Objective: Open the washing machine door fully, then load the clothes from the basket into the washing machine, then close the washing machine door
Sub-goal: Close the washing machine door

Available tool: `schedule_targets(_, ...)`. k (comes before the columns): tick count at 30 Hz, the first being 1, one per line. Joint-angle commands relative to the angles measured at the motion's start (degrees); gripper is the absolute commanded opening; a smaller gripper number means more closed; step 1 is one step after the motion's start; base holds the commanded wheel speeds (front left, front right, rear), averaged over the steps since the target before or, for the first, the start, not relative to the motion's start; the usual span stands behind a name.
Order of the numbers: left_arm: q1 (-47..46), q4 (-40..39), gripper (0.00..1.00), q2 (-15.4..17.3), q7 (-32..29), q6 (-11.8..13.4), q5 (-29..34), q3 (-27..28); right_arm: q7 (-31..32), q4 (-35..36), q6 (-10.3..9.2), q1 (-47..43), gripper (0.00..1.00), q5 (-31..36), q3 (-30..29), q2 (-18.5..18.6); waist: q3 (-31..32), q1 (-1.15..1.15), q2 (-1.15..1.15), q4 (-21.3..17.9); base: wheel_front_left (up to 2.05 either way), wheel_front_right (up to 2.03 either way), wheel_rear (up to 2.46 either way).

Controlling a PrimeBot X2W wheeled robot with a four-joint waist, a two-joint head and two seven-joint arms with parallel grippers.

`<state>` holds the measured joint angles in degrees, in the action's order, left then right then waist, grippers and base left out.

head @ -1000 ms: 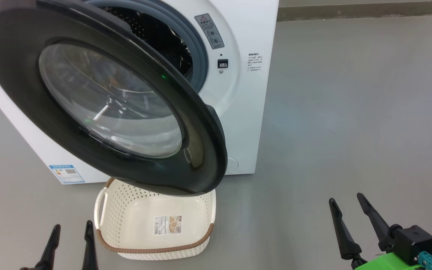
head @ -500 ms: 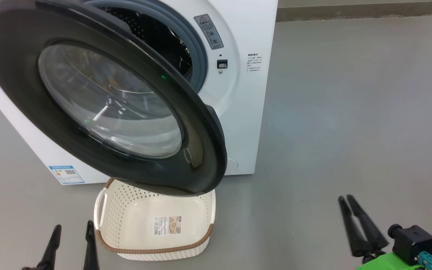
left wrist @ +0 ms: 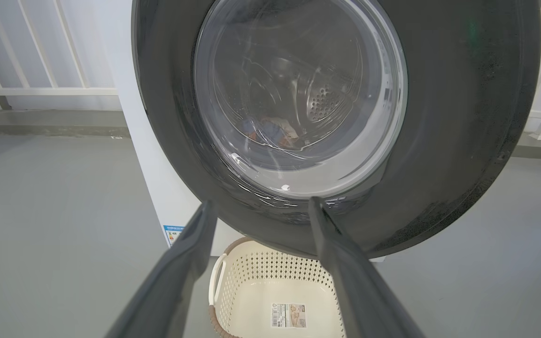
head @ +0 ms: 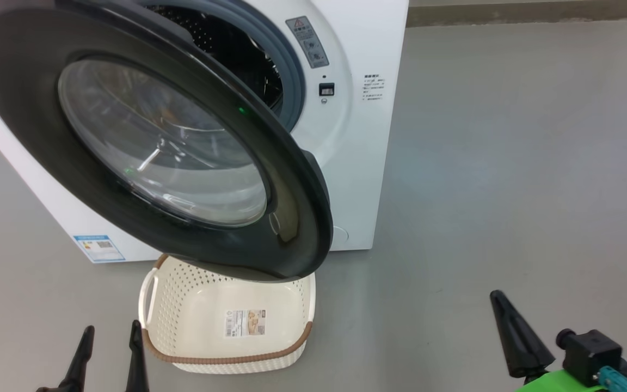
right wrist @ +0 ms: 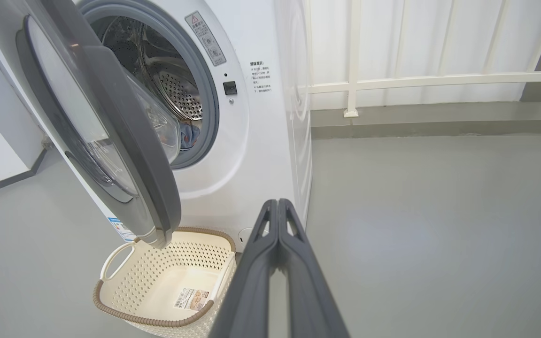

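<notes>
The white washing machine (head: 370, 163) stands with its glossy black washing machine door (head: 297, 218) swung partly open, its lower edge hanging over the far end of the basket (head: 226, 360). The basket holds nothing but a label. The clothes (right wrist: 189, 134) lie inside the steel drum and show through the door glass as well (left wrist: 273, 134). My left gripper (head: 111, 328) is open at the lower left, just left of the basket, and points at the door (left wrist: 261, 202). My right gripper (head: 497, 296) is shut on nothing over bare floor at the lower right, right of the machine (right wrist: 278, 203).
Grey floor spreads to the right of the machine. A low kerb (head: 509, 13) and a white railing (right wrist: 416, 80) run along the back. A blue energy sticker (head: 98, 247) sits low on the machine's front, left of the basket.
My right gripper's fingers have come together from wide open to shut, and it has sunk a little lower in the head view. The head camera has shifted slightly.
</notes>
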<state>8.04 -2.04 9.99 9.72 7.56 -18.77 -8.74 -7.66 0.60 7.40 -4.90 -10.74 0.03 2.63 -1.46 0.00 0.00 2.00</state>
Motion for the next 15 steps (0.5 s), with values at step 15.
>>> schedule_targets(15,-4.04,-0.98,1.0,0.3,1.01,0.25,-0.28,0.49,-4.33,-16.99,0.09,17.91,0.0,-0.71,4.3,0.25,-2.94,0.0,0.0,3.14,0.0,0.0,0.0)
